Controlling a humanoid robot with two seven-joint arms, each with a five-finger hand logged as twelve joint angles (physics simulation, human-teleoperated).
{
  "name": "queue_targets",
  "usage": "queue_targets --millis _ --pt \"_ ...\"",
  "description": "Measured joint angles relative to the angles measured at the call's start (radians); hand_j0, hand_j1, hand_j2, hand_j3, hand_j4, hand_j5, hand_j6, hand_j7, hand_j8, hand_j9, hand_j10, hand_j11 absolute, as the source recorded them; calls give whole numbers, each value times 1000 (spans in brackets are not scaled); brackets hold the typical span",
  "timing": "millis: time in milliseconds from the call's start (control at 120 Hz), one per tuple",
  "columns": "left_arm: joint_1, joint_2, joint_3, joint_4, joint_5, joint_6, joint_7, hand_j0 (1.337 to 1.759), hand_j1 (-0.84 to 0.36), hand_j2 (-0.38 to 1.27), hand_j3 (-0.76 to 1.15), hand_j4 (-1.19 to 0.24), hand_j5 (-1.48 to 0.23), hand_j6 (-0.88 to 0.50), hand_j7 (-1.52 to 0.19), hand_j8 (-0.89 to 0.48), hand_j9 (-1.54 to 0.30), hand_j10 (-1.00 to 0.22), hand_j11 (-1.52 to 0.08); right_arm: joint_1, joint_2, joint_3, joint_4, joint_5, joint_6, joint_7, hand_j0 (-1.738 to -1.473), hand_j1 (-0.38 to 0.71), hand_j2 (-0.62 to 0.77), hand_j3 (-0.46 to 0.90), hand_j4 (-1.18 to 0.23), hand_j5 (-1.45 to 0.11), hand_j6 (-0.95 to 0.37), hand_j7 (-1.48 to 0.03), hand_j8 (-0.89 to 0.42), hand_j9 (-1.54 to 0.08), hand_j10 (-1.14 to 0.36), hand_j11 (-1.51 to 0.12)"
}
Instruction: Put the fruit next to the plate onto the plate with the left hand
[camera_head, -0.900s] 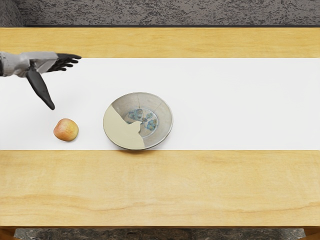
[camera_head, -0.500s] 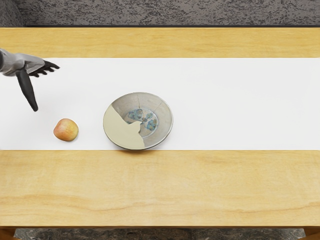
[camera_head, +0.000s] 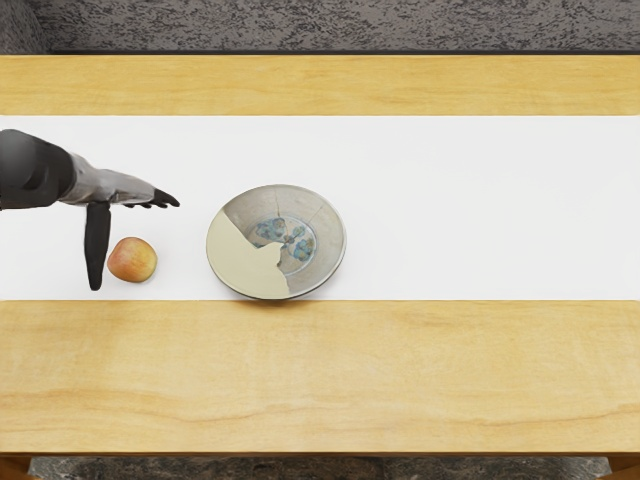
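Nearest me I see the bare wood of the counter (camera_head: 320, 370). Beyond it, on the white runner (camera_head: 480, 200), the apple (camera_head: 132, 259) sits on the cloth just left of the plate (camera_head: 338, 240), not on it and clear of its rim. My left hand (camera_head: 120, 195) reaches in from the left just beyond the apple, released and holding nothing. Its fingers (camera_head: 160, 200) stretch toward the plate, and its thumb (camera_head: 97, 245) hangs down just beside the apple's left side. I cannot tell whether they touch.

A wooden table (camera_head: 330, 370) with a white runner (camera_head: 480, 200) stands before grey stone (camera_head: 330, 25).
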Motion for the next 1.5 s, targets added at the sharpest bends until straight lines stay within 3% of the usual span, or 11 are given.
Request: queue_targets --millis 142,517,908,1075,1500 --pt "35 0 4 -46 36 49 1 1658 332 4 0 -19 -20 -20 -20 -20 -20 -18 -19 3 0 0 0 0 0 0 -1658 -333 -3 0 -13 -17 -13 -17 -13 -17 -13 -17" --pt "147 -32 6 -83 271 332 2 1658 336 4 0 -17 -17 -19 -17 -18 -16 -17 -16 8 0 0 0 0 0 0 -1658 -333 -3 0 -13 -17 -13 -17 -13 -17 -13 -17" --pt "291 -38 6 -131 453 491 2 1658 316 8 0 -35 -39 -36 -38 -36 -38 -34 -38 9 0 0 -1 0 0 0 -1658 -333 -3 0 -13 -17 -13 -17 -13 -17 -13 -17" --pt "291 -43 5 -130 512 534 2 1658 327 7 0 -26 -27 -28 -27 -27 -27 -25 -27 9 0 0 -1 0 0 0 -1658 -333 -3 0 -13 -17 -13 -17 -13 -17 -13 -17" --pt "315 -48 8 -128 488 535 2 1658 305 11 0 -44 -51 -46 -51 -46 -51 -44 -50 11 0 0 -1 0 0 0 -1658 -333 -3 0 -13 -17 -13 -17 -13 -17 -13 -17"
